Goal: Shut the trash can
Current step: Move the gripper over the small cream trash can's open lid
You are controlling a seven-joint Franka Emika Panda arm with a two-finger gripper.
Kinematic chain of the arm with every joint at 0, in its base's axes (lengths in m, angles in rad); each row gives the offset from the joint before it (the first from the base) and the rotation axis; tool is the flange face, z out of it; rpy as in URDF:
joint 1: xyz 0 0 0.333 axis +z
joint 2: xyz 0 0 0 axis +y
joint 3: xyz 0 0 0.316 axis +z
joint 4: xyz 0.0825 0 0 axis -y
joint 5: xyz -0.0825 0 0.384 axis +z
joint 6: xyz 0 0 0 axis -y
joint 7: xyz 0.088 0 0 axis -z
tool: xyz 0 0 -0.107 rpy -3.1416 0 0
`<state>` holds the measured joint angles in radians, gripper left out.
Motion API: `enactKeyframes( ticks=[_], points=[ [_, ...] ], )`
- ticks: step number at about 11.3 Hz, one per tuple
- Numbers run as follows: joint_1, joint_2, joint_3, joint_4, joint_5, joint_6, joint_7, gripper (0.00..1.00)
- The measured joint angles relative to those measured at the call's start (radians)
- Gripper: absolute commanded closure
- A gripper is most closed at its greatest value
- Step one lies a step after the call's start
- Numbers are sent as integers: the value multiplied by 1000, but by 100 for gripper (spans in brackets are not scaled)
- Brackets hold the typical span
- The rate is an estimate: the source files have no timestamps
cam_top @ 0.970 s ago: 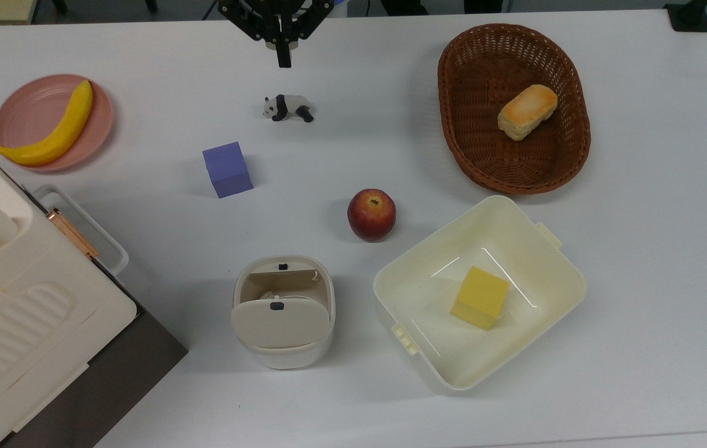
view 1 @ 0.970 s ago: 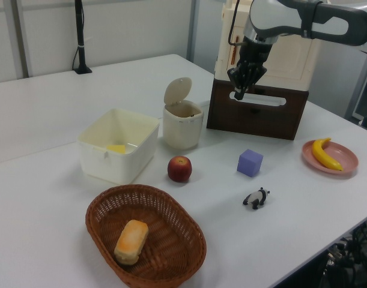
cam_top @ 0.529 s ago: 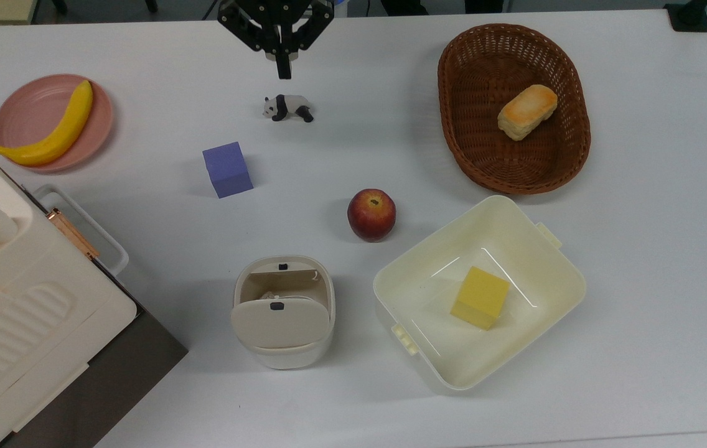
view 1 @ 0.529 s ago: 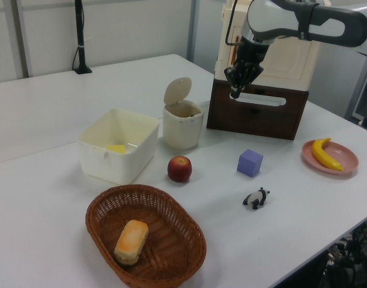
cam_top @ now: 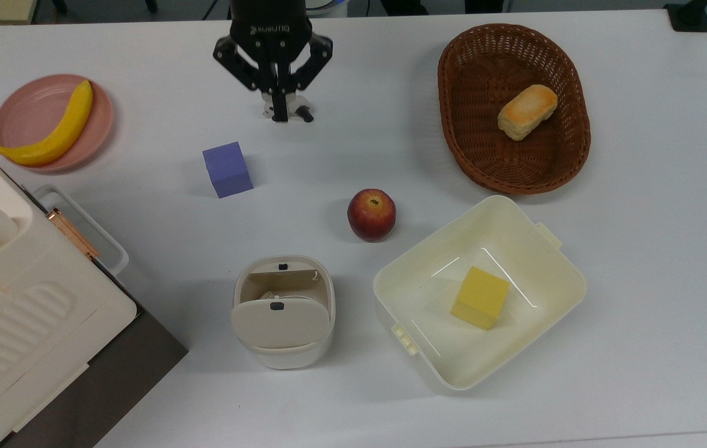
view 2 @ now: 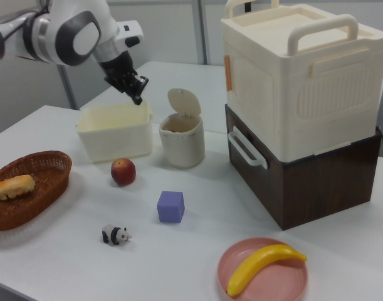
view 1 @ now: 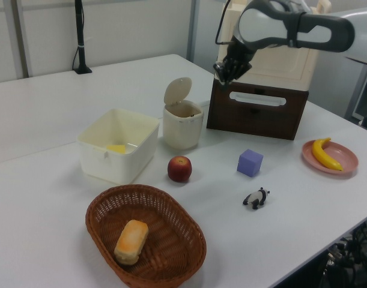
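The trash can (cam_top: 285, 358) is a small off-white bin in the lower middle of the top view. Its hinged lid (cam_top: 280, 322) stands raised, so the inside shows. The left view shows the trash can (view 1: 183, 127) with its lid (view 1: 178, 90) tilted up and back, and so does the right view, where the trash can (view 2: 182, 143) stands beside the stacked boxes. My gripper (cam_top: 279, 116) hangs high over the table with its fingers together, holding nothing. In the left view my gripper (view 1: 222, 77) is up and to the right of the lid. In the right view my gripper (view 2: 138, 97) is to the lid's left.
A toy panda (cam_top: 302, 113) lies partly under my gripper in the top view. A purple cube (cam_top: 227, 169) and an apple (cam_top: 371, 214) sit between gripper and bin. A cream tub (cam_top: 552, 274) holds a yellow block, a basket (cam_top: 453, 93) holds bread, and stacked boxes (cam_top: 11, 323) stand at the top view's left.
My gripper has come down the top view from the table's far edge to over the panda. In the left view it has shifted left and slightly up, toward the bin. The lid has not moved.
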<state>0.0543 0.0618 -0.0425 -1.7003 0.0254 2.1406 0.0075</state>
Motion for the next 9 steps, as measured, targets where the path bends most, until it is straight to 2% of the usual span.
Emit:
enactKeyframes(
  ticks=[2, 4, 6, 9],
  points=[
    [-1, 64, 0, 47, 0, 120, 0, 100],
    [-19, 158, 0, 163, 0, 156, 0, 100],
    [-32, 258, 0, 258, 0, 258, 0, 100],
    [-32, 333, 0, 289, 0, 419, 0, 100]
  ],
)
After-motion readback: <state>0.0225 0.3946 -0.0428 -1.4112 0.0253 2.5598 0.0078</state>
